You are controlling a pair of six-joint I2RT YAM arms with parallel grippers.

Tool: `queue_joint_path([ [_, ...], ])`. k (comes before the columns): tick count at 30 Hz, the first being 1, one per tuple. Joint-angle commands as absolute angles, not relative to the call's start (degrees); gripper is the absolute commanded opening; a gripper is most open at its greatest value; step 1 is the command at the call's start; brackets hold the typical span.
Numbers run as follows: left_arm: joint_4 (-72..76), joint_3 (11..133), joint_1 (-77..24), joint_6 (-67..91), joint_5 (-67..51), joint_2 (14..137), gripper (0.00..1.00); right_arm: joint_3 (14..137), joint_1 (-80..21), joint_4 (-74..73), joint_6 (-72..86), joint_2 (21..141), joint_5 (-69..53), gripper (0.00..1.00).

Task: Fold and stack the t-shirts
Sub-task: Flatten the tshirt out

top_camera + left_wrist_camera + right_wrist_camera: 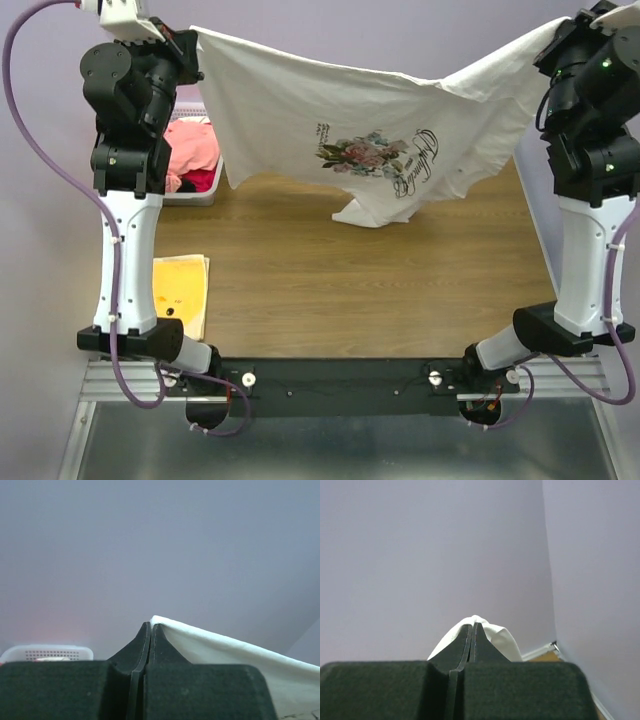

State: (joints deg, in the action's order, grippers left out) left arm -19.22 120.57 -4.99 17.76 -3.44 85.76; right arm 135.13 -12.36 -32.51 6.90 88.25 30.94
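Observation:
The white floral t-shirt (pixel 370 115) hangs spread in the air between both arms, its print and dark script facing the camera and its lowest part touching the table. My left gripper (pixel 196 40) is shut on its upper left corner; the wrist view shows the pinched white edge (pixel 210 642) beside the closed gripper (pixel 151 625). My right gripper (pixel 560 30) is shut on the upper right corner, with bunched white cloth (pixel 500 639) over the closed gripper (pixel 473 625). Salmon-pink (pixel 190 145) and red (pixel 198 180) t-shirts lie in the basket at the back left.
The white lattice basket (pixel 195 196) stands at the back left of the wooden table (pixel 380 280); its rim shows in the left wrist view (pixel 47 653). A folded yellow t-shirt lies near the left arm's base. Lilac walls close in behind and at the right.

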Motion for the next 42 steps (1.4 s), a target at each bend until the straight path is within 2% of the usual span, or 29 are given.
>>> queue_joint_path([
  [1,-18.37,113.56,-5.1,14.68,-1.76,81.48,0.0,137.29,-12.22,-29.27,5.36,85.88,26.73,0.01],
  [8,-17.84,104.61,-5.19,11.96,-0.45,72.52,0.0,133.42,-12.13,-26.99,9.93,77.53,19.26,0.01],
  [13,-15.56,102.74,-5.27,11.87,2.28,69.43,0.0,135.26,-12.13,-23.48,9.67,77.86,16.17,0.01],
  [21,-13.81,114.95,-5.27,13.62,8.52,83.11,0.0,140.7,-12.22,-18.46,4.31,89.37,21.97,0.01],
  [33,-15.55,138.51,-5.62,15.12,7.56,104.93,0.0,144.05,-12.13,-13.71,0.97,99.58,26.28,0.01],
  [42,-14.77,136.76,-5.62,13.45,7.56,101.27,0.0,140.29,-12.13,-12.66,0.62,93.97,25.49,0.01],
])
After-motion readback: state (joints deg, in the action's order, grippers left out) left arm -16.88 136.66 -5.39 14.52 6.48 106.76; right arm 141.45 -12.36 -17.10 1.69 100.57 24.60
